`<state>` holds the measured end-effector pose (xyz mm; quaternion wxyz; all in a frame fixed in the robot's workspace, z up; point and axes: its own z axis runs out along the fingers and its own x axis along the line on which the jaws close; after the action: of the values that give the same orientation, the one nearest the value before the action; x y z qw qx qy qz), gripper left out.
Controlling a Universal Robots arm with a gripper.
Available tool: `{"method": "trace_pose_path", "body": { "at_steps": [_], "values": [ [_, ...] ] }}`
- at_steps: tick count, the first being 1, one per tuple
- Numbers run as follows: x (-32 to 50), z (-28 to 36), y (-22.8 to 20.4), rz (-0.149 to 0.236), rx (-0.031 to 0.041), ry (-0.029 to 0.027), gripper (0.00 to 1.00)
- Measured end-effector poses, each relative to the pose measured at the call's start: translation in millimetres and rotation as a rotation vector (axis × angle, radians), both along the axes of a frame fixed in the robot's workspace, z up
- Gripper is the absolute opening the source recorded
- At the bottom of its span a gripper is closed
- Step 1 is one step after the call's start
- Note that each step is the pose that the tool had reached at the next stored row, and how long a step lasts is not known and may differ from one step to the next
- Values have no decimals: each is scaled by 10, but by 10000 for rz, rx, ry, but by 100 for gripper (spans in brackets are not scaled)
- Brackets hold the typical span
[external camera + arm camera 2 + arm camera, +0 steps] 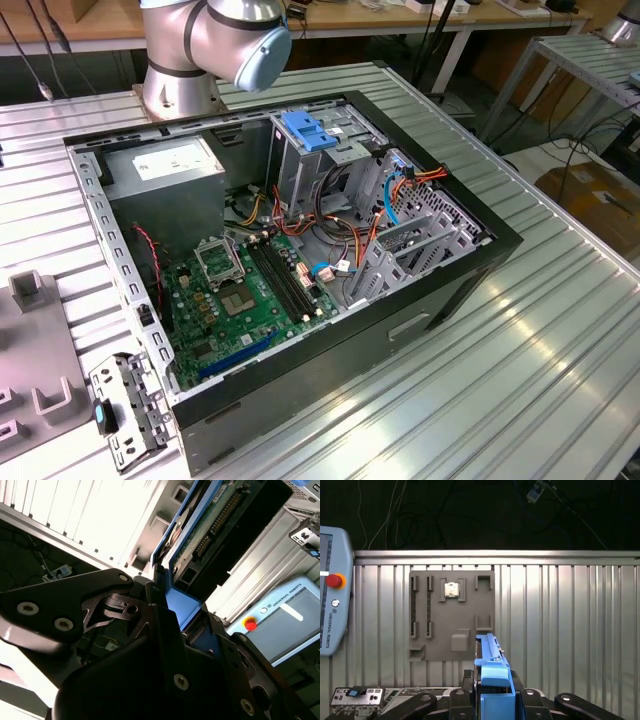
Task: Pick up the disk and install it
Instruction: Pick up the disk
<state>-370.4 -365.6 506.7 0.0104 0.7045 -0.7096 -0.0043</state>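
Note:
The disk [491,667] stands edge-on between my gripper's dark fingers, its blue plastic rail facing the camera in the first wrist view. The second wrist view shows the disk's [212,522] green circuit-board underside and blue rail running away from the gripper [172,597], which is shut on its near end. The disk hangs above the ribbed metal table, over a grey fixture plate [452,612]. In the exterior view the open computer case [300,250] lies on the table with a grey drive cage and its light-blue cap [305,130] at the back.
A grey power-supply box [165,165] and green motherboard [245,290] fill the case, with loose cables [345,235] beside the cage. A teach pendant [330,590] lies on the table by the fixture plate. A small metal bracket [125,410] sits near the case's front corner.

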Motion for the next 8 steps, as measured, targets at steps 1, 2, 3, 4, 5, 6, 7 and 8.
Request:
{"method": "trace_pose_path", "body": {
  "at_steps": [1,2,3,4,5,6,7,8],
  "values": [
    [2,0,-13,0,1,0,37],
    [3,-1,-30,-1,2,-1,37],
    [6,-1,-48,-1,4,0,37],
    [9,-1,-71,-1,6,0,37],
    [12,-2,-92,-1,8,-1,37],
    [18,-2,-119,0,11,0,37],
    [22,-2,-140,0,13,0,37],
    [28,-3,-172,-1,17,0,37]
  ]
}}
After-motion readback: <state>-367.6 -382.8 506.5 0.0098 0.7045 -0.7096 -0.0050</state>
